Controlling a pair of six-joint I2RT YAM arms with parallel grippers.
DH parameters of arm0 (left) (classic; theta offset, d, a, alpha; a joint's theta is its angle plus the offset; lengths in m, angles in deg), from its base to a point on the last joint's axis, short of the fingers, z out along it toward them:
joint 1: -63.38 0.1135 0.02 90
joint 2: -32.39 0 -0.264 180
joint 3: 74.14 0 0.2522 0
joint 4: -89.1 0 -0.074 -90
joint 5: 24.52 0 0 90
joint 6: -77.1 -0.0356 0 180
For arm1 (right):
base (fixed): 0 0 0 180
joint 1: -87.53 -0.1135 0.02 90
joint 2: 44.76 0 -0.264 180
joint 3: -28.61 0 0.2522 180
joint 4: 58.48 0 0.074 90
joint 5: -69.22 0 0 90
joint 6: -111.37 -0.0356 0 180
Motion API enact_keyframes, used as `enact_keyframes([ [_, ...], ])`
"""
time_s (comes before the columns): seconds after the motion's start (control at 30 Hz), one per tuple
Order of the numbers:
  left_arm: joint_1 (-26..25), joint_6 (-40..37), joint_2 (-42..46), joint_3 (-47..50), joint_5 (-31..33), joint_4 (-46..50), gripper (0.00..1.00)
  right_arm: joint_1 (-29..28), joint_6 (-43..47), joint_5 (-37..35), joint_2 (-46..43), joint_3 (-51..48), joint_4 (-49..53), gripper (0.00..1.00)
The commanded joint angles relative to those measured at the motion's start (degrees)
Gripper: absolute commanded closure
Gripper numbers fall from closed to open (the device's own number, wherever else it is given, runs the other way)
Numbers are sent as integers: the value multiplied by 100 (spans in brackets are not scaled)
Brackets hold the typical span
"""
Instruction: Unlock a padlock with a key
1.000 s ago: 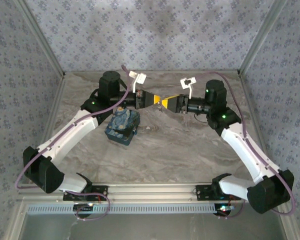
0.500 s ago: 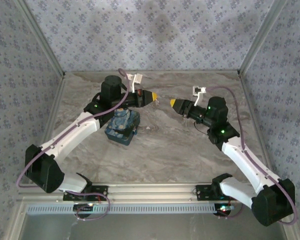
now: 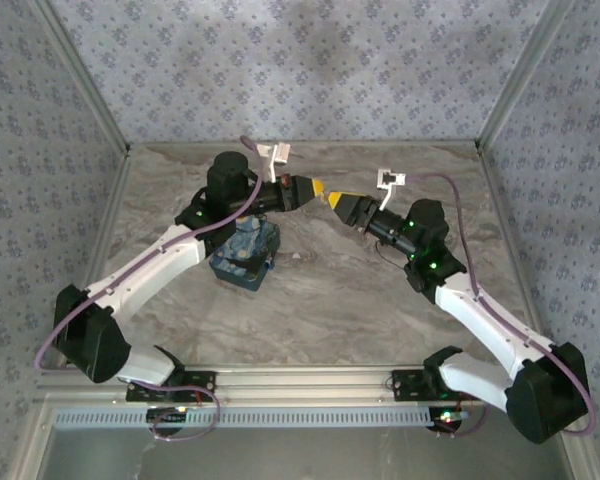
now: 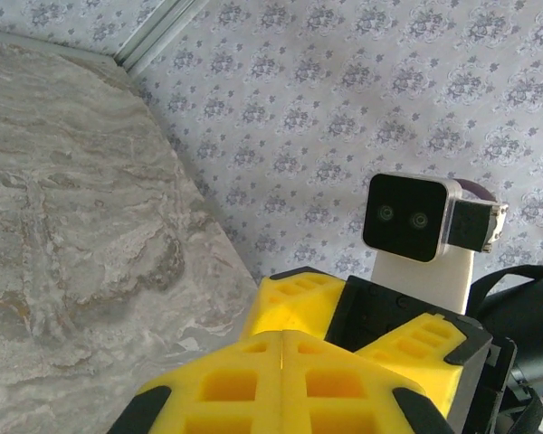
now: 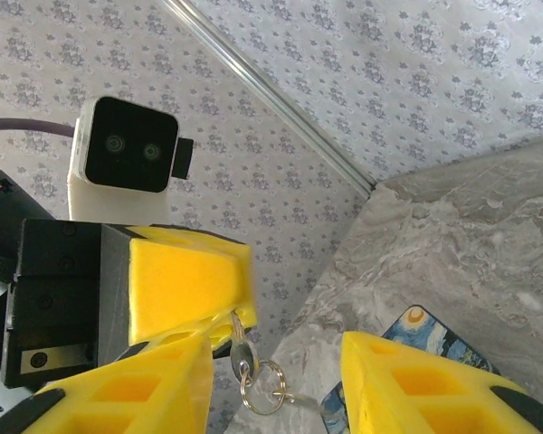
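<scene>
Above the table (image 5: 452, 226), left pincer (image 5: 228, 318) clamps the key (image 5: 242, 354), top end hidden; right pincer (image 5: 276, 351) apart.

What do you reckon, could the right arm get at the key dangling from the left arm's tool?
Probably yes. The left tool is shut on the key, which hangs just below its tips. The right tool is open and faces it close up, with nothing in between.

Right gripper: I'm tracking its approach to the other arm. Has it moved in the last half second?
Yes. The right gripper has shifted left, nearer the blue night-sky tin, which lies unmoved, and nearly meets the left gripper.
</scene>
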Motion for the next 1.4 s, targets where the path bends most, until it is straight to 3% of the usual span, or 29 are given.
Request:
enact_keyframes([
  [0.0, -57, 109, -7, -78, -43, -365, 100, -90, -72, 13, 109, 202, -346, 60],
  [0.23, -96, 166, -30, -85, -87, -432, 100, -102, -103, 61, 177, 232, -423, 67],
  [0.67, -111, 172, -8, -66, -8, -484, 100, -143, -190, 322, 177, 232, -564, 68],
  [1.17, -110, 113, 108, 17, 66, -552, 100, -42, -130, 261, 155, 223, -531, 98],
  [1.37, -102, 124, 164, 68, 36, -615, 100, 41, -121, 270, 120, 226, -520, 100],
])
